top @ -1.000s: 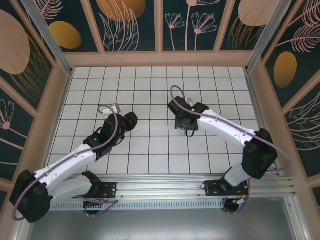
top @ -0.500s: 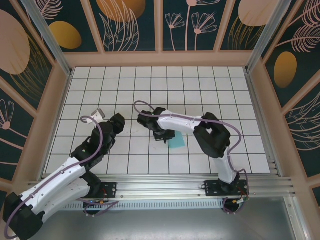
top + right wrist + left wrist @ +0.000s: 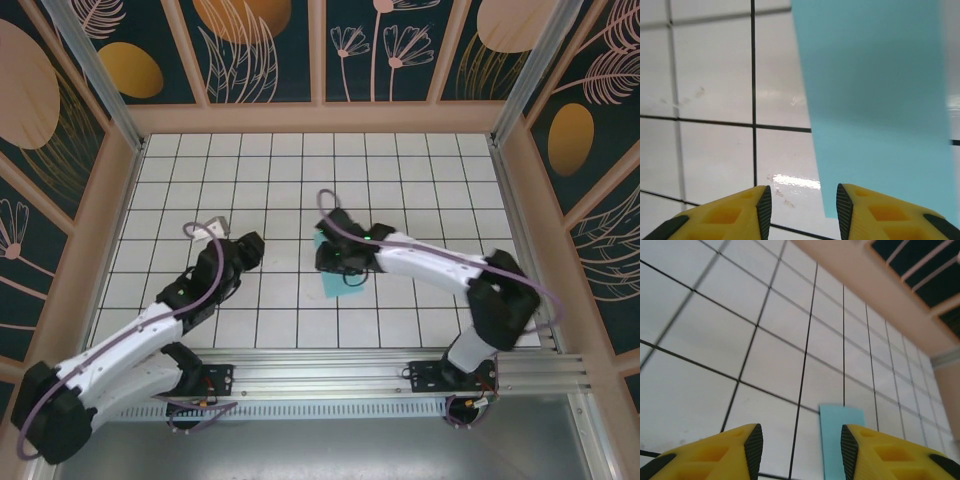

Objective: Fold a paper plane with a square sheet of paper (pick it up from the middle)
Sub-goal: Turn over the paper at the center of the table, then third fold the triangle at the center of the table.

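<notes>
The square sheet of paper (image 3: 336, 284) lies flat on the white tiles as a narrow turquoise rectangle, near the middle of the floor. My right gripper (image 3: 340, 258) hovers over its far half and hides part of it. In the right wrist view the paper (image 3: 875, 100) runs ahead and to the right of my right gripper (image 3: 802, 207), which is open and holds nothing. My left gripper (image 3: 246, 250) sits a couple of tiles left of the paper. In the left wrist view the gripper (image 3: 801, 447) is open and empty, and the paper (image 3: 840, 435) lies just inside its right fingertip (image 3: 849, 447).
White tiled floor (image 3: 420, 170) with black grid lines, ringed by a low wooden wall (image 3: 320, 118) and patterned panels. An aluminium rail (image 3: 330, 375) with both arm bases runs along the near edge. The right arm's forearm (image 3: 440, 268) stretches across the floor's right half.
The right gripper has gone from shut to open, and the turquoise paper now lies free on the tiles beneath it. The right arm swung left and then back; the left gripper shifted slightly.
</notes>
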{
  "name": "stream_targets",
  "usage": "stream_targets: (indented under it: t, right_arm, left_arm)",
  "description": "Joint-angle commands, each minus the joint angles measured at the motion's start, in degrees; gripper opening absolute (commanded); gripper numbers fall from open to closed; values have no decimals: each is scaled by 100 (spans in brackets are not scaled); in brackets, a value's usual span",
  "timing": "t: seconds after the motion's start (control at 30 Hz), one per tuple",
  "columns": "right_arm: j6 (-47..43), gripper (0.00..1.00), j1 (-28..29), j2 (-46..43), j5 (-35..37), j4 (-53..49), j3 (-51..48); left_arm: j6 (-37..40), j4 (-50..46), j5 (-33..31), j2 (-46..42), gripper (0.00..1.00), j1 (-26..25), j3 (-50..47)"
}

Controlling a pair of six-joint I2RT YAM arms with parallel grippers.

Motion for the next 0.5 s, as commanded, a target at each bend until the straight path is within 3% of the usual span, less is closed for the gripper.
stream_targets:
  t: [0.0, 0.17, 0.47]
  right_arm:
    - [210, 42, -686, -763, -775, 1454, -1146]
    - [44, 43, -1602, -1304, -1604, 2257, -2262]
    - [-363, 43, -2113, -926, -2404, 2807, -2685]
  left_arm:
    - [390, 759, 1447, 929, 46, 21, 380]
    - [512, 1138, 2970, 2764, 40, 12, 1212]
    - [416, 1046, 3535, 4302, 44, -18, 2209]
